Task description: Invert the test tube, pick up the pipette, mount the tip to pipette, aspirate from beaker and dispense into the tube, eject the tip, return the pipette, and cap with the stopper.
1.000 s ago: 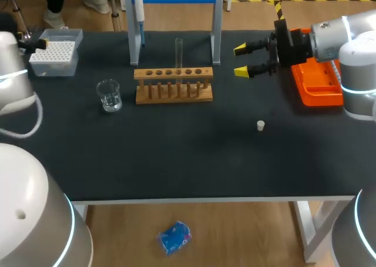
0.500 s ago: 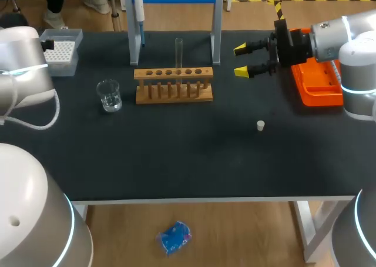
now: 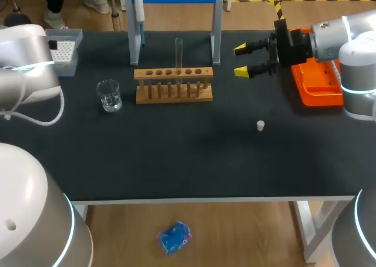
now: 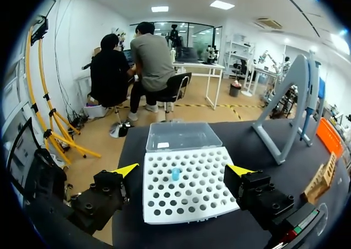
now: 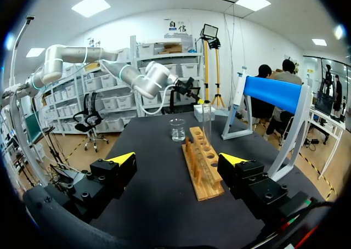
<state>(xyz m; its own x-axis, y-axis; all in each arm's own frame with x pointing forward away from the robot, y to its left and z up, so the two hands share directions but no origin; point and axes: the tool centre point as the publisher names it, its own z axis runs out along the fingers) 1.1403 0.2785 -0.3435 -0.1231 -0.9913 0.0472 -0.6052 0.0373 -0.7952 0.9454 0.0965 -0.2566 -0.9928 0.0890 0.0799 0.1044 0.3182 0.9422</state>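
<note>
Left end effector hovers right over the tip box, fingers wide apart, nothing between them — a single blue tip sits in the grid just ahead. On the other side, the right end effector hangs off the end of the rack, not touching it, also spread open and empty. The test tube stands upright in the rack. The pipette hangs on its stand at the back of the surface. The beaker is near the rack, and the stopper lies alone out front. My read: the tube looks settled, so we're at the tip pick-up — not yet done. Next call: the left arm goes down to the tip box and closes around the blue tip.
</note>
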